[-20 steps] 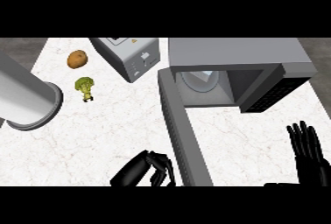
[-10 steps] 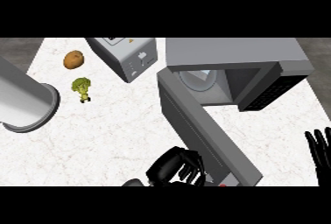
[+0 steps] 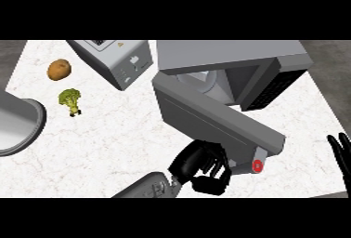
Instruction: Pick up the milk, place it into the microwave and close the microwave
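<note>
We see the microwave door (image 3: 219, 123) swung further round than a second ago, when it stood edge-on toward us; now it slants across the opening, partly closed. Our left hand (image 3: 198, 165) has moved up from the lower edge and sits against the door's outer end, fingers curled against its edge rather than gripping anything we can make out. Our right hand (image 3: 339, 155) has slid toward the right edge, fingers straight and upright, resting.

The milk (image 3: 113, 58) is inside the microwave (image 3: 233, 58), behind the closing door. We judge the door is being shut with the carton inside. A potato (image 3: 60, 69), broccoli (image 3: 69, 99) and a grey pot (image 3: 17, 125) sit further left.
</note>
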Controlling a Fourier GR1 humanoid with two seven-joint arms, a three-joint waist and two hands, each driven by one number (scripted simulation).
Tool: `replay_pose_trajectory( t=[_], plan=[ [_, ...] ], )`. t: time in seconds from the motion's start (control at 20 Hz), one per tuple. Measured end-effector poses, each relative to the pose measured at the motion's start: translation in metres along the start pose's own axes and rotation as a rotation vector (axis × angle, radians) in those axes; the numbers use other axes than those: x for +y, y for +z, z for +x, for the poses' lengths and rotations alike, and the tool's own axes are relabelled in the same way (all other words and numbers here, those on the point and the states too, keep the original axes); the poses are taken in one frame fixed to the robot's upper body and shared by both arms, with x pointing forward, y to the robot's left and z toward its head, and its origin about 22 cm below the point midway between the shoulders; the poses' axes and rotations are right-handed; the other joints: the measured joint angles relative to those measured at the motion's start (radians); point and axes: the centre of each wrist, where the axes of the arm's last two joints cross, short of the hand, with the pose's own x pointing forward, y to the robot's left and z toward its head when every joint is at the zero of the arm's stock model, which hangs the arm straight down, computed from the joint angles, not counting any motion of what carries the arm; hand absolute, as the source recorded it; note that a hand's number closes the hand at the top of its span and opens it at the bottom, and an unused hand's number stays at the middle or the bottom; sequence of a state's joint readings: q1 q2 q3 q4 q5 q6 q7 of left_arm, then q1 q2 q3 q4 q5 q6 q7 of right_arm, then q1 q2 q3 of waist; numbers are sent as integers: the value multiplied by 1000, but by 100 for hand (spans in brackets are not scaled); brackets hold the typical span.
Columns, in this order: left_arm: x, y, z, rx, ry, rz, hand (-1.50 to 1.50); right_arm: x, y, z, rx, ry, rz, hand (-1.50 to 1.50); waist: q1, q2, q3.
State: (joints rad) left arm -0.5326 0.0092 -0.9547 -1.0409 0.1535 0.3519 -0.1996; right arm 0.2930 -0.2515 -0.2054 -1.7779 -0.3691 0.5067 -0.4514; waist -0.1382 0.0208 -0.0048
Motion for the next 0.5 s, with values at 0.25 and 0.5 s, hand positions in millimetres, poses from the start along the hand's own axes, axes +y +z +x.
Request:
replay_pose_trajectory(
  t=[0.25,0.5],
  plan=[
    [13,-15,16,-88,83,151,-150,0,-9,9,-28,5,31,-150,-43,13,-4],
    [25,-29,27,-157,111,251,-150,0,-21,16,-65,-12,60,-150,-83,25,-4]
  ],
)
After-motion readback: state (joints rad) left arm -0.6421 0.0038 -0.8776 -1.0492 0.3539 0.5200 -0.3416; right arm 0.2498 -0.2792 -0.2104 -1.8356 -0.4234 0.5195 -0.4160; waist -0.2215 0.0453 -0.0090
